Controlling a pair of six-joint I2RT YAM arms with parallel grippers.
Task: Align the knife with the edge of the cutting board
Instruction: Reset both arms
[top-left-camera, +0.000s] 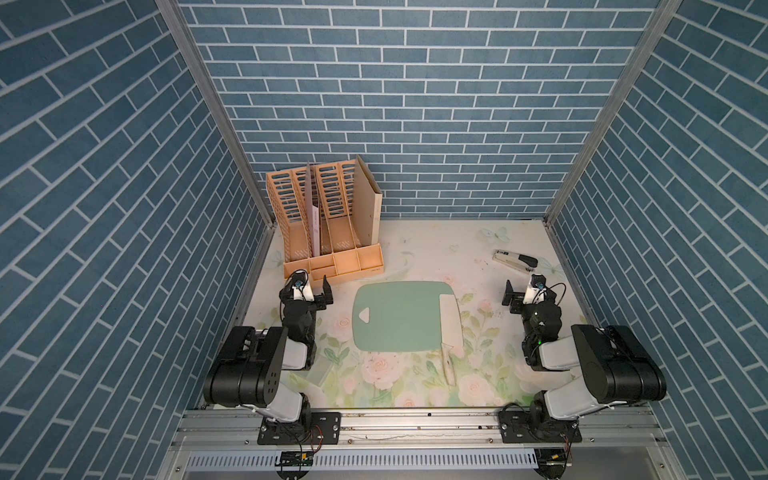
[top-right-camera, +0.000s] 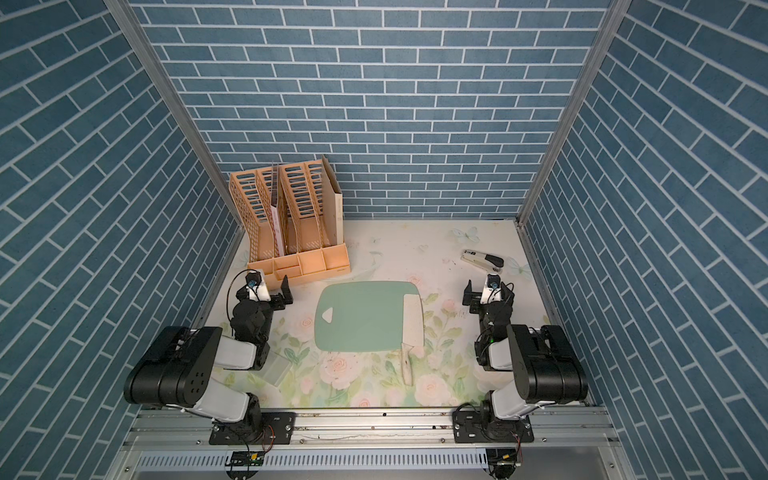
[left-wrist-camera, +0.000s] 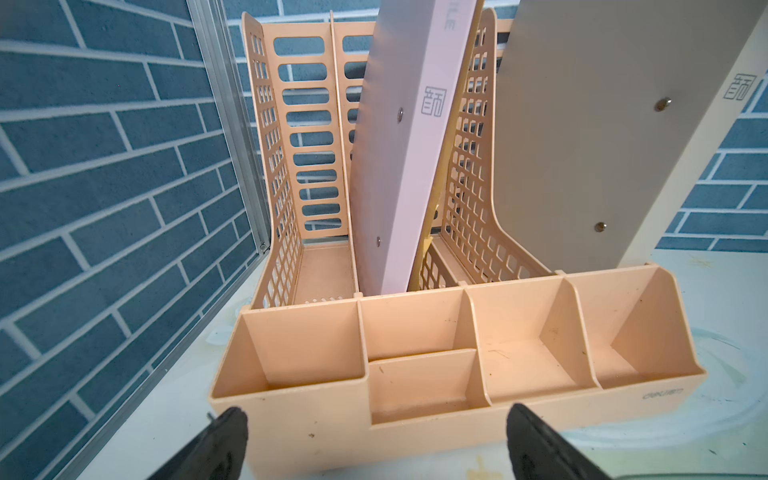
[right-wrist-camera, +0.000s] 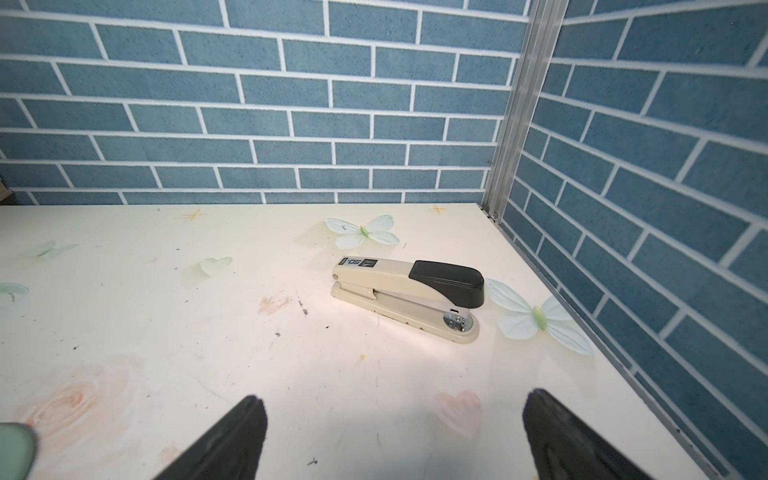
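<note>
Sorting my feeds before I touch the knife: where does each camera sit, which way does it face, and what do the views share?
Top views: high over the front rail, looking down toward the back wall; both show the left arm, right arm, cutting board and knife.
Left wrist: on the left arm, facing the organizer; the left gripper shows open fingertips.
Right wrist: on the right arm, facing the stapler; the right gripper shows open fingertips.
Shared: both top views also show organizer and stapler.

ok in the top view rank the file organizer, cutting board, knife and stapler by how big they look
In a top view:
1. file organizer
2. cutting board
3. knife
4. stapler
The organizer rises toward the camera, so its lead over the board is unsure.
</note>
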